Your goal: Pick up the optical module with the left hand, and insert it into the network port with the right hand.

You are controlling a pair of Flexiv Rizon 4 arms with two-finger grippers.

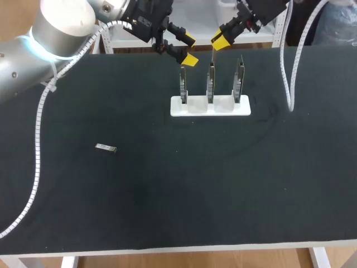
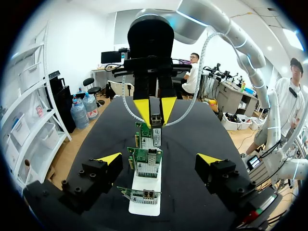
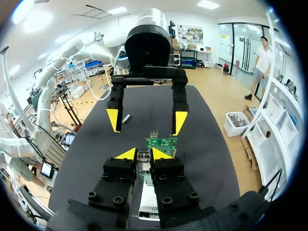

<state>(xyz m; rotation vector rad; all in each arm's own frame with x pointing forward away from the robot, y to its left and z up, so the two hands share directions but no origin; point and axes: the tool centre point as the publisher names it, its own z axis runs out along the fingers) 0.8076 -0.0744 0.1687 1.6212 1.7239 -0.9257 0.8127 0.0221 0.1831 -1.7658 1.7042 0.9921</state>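
My right gripper [image 1: 220,40] hangs above the middle card [image 1: 211,81] of the white holder [image 1: 195,110], shut on a small silver optical module [image 2: 156,120]. The module also shows between its own yellow tips [image 3: 142,155], just over a green card [image 3: 161,143]. My left gripper [image 1: 189,49] stands wide open with nothing in it, facing the right gripper from beyond the left card [image 1: 183,84]. Its two fingers [image 2: 109,158] straddle the row of cards [image 2: 146,162] without touching them. A second optical module [image 1: 105,147] lies flat on the black table at the left.
The white holder carries three upright network cards, the third [image 1: 240,76] at its right end. A white cable [image 1: 288,67] of the right arm hangs down to the table right of the holder. The left arm's cable [image 1: 38,134] runs along the table's left side.
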